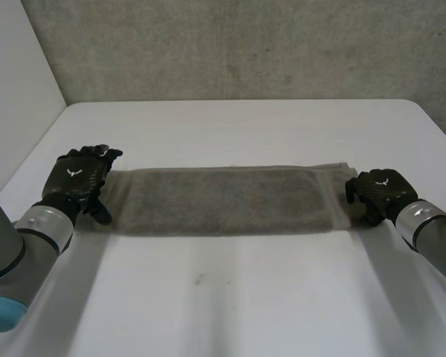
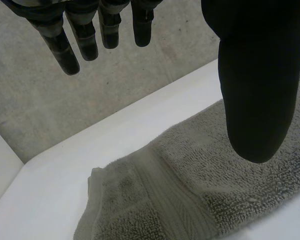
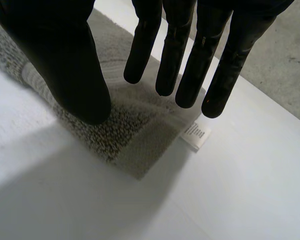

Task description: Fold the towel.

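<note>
A grey-green towel (image 1: 223, 199) lies flat on the white table (image 1: 230, 297) as a long, narrow strip running left to right. My left hand (image 1: 80, 178) hovers at the strip's left end, and in the left wrist view this hand (image 2: 255, 85) is open, fingers straight and thumb wide apart, with the towel (image 2: 190, 190) lying free below it. My right hand (image 1: 379, 193) is at the strip's right end. Seen from its own wrist, the right hand (image 3: 185, 60) is open just above the towel's corner (image 3: 130, 135), holding nothing. A small white label (image 3: 196, 135) sticks out from that corner.
A grey concrete wall (image 1: 245, 44) stands behind the table's far edge. A white panel (image 1: 15, 74) borders the table on the left. Bare tabletop lies in front of the towel and behind it.
</note>
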